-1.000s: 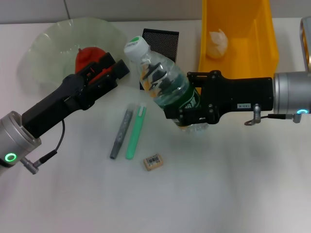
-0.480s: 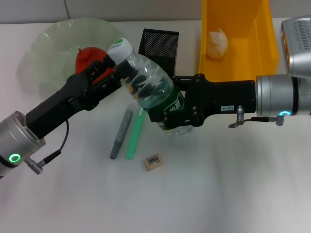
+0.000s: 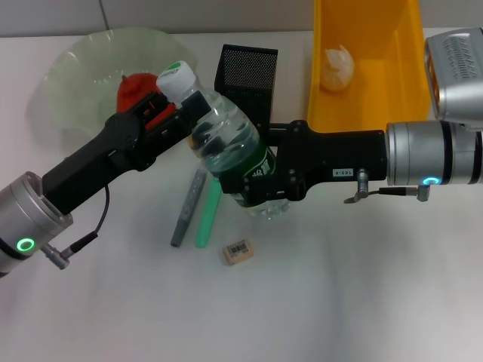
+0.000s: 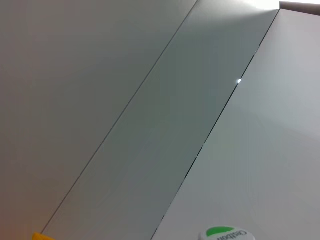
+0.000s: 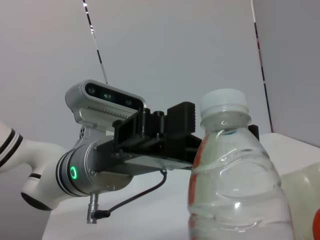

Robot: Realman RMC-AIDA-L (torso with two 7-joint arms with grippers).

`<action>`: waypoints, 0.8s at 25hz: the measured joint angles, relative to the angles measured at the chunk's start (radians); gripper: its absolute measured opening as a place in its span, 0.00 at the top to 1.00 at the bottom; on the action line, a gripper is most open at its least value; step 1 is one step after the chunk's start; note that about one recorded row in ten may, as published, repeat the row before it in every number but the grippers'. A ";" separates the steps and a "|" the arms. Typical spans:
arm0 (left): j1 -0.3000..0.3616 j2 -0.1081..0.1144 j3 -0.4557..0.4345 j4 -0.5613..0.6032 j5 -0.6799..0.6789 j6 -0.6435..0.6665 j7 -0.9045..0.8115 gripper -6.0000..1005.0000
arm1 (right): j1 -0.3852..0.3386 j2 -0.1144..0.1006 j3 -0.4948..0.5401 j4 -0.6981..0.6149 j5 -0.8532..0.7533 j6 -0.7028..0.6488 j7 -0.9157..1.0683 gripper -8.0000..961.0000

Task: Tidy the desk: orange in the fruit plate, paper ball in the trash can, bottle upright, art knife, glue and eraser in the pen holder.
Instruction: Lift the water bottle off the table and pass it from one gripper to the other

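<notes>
You have the right gripper (image 3: 260, 185) clamped on the lower, labelled part of the bottle (image 3: 226, 143), with the forearm reaching in level from the robot's right. The bottle hangs off the table and leans well over, its cap pointing up and away from the gripper toward the left gripper (image 3: 170, 113).

That lean is your main risk. If you release now, the bottle will likely tip and roll, so bring it upright and get the base flat on the table (image 3: 339, 294) before letting go. The marker and the green glue stick (image 3: 209, 214) lie just below and beside the gripper, with the eraser (image 3: 237, 252) a little further toward you. Lowering here could set the base on them and leave it rocking. The pen holder (image 3: 247, 75) stands just behind the gripper, and swinging the neck upright could knock it.

The left arm slants up from the near left, its gripper right at the bottle's neck. Its fingers are apart, but I cannot tell whether they touch the bottle. Watch for the two arms pulling against each other.

The orange (image 3: 138, 90) sits in the fruit plate (image 3: 83, 64) beyond the left gripper, and the paper ball (image 3: 337, 66) lies in the trash can (image 3: 362, 83).
</notes>
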 joint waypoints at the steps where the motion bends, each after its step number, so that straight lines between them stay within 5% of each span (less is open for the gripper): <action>1: 0.000 0.000 0.000 0.000 0.000 0.000 0.000 0.20 | 0.000 0.000 0.000 0.000 0.000 0.000 0.000 0.21; 20: -0.005 0.000 -0.021 -0.012 -0.001 0.006 0.021 0.20 | 0.019 0.002 0.001 0.033 0.003 0.013 -0.015 0.21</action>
